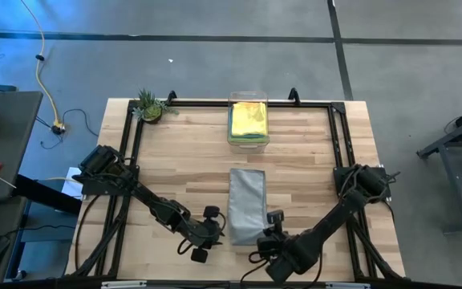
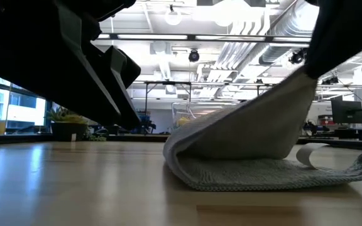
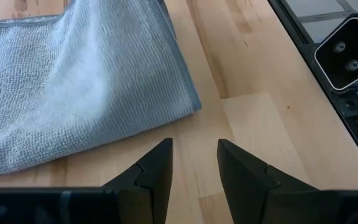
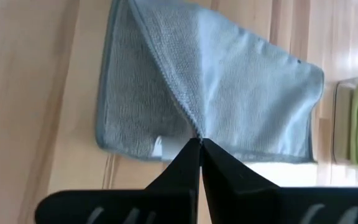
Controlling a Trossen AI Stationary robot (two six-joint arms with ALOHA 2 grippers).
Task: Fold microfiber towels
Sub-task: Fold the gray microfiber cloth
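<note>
Because your right tool is pinched shut on a corner of the grey towel, that corner lifts into a peak, ready to fold over. Your left tool waits part open, empty, beside the towel's edge. Half-folded and nubbly, the towel lies at centre frame on the desk.

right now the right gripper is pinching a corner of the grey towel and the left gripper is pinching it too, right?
Only the last part is wrong. The right gripper is shut on a corner of the grey towel, but the left gripper is open over bare wood beside the towel, holding nothing. The left wrist view shows it.
</note>
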